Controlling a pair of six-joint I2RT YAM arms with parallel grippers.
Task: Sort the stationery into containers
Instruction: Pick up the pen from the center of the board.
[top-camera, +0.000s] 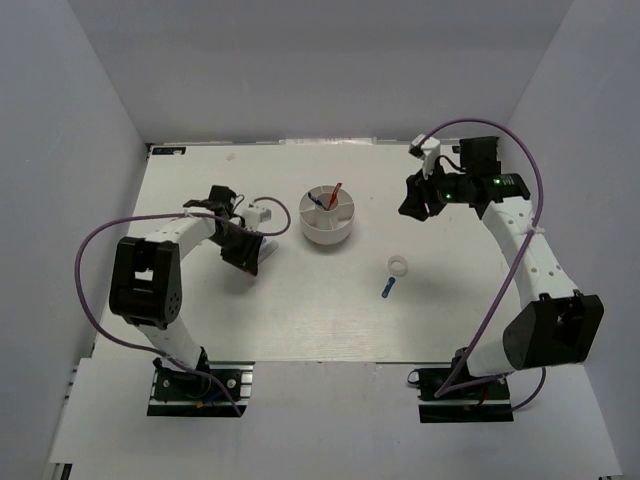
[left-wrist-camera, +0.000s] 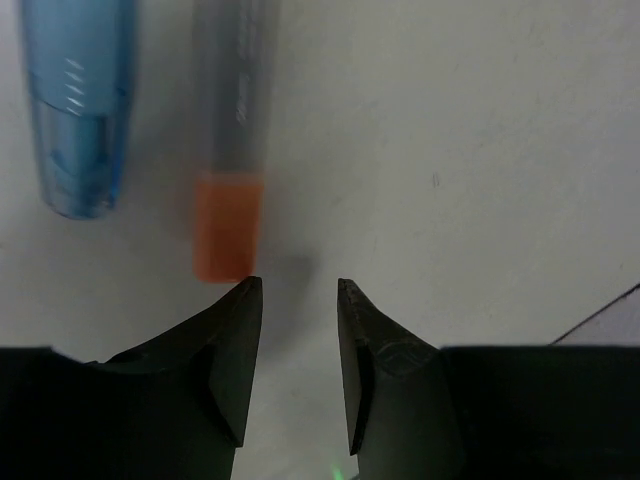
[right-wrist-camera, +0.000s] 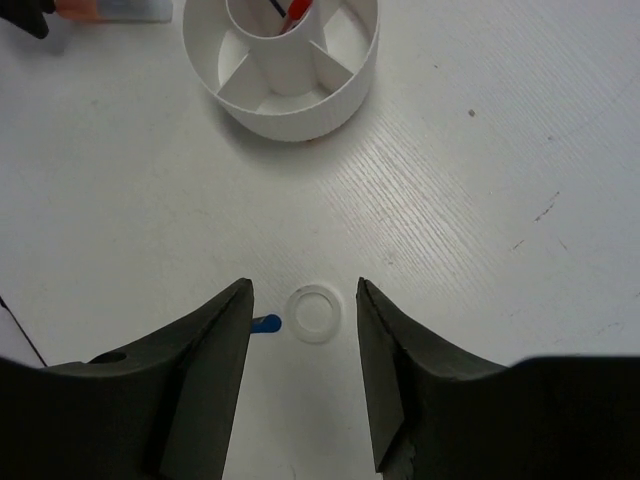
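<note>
Faint dark marks run along the grey barrel of the orange-white capsule piece (left-wrist-camera: 229, 140), and small pale marks sit on the light-blue capsule piece (left-wrist-camera: 80, 100). Both are too blurred to read, and no other writing shows.

In the left wrist view these two pieces lie side by side on the white surface (top-camera: 300, 320). Their long axes are parallel and run straight away from the left gripper (left-wrist-camera: 297, 295). The orange end and the rounded light-blue end both point toward it. The orange tip lies just ahead of one finger. The gripper's jaws stand partly apart with only bare surface between them, gripping nothing.

The round white tub (top-camera: 328, 232) sits mid-surface. A thin red pen (top-camera: 336, 194) and a thin blue pen (top-camera: 317, 203) stand in its centre compartment, the red one tilting toward the far right and the blue one toward the left.

The small white ring (top-camera: 399, 266) lies flat to the tub's near right. The dark-blue capsule piece (top-camera: 387, 289) lies just beside the ring on its near side. Its long axis is diagonal, with the far end aimed at the ring.

The right gripper (right-wrist-camera: 303, 290) hangs above the surface with its jaws well apart and nothing in them. Its camera shows the ring between the fingers.
</note>
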